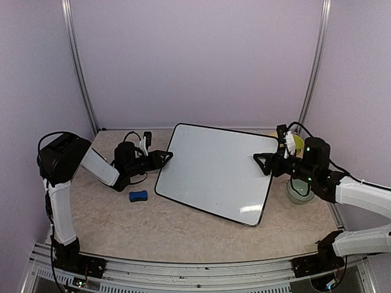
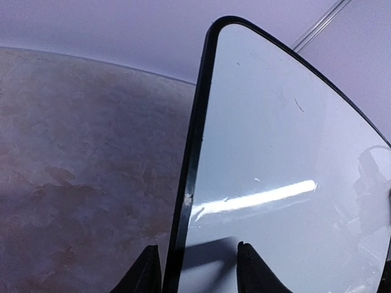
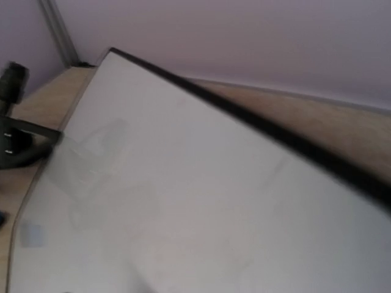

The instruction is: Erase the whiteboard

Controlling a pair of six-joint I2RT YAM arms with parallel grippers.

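The whiteboard [image 1: 214,174] is a large white board with a thin black frame and no writing that I can see, set at an angle across the middle of the table. My left gripper [image 1: 166,156] is at its left edge. In the left wrist view the left gripper [image 2: 195,246] stands open astride the black frame, one finger over the table and one over the whiteboard [image 2: 281,152]. My right gripper [image 1: 261,163] reaches over the board's right edge with its jaws spread. The right wrist view is blurred, filled by the whiteboard [image 3: 183,195], and shows none of its fingers.
A small blue eraser block [image 1: 138,196] lies on the table just left of the board's near-left corner. A clear cup [image 1: 299,192] and a yellow-green object [image 1: 297,143] sit beside my right arm. Purple walls and metal posts close in the back and sides.
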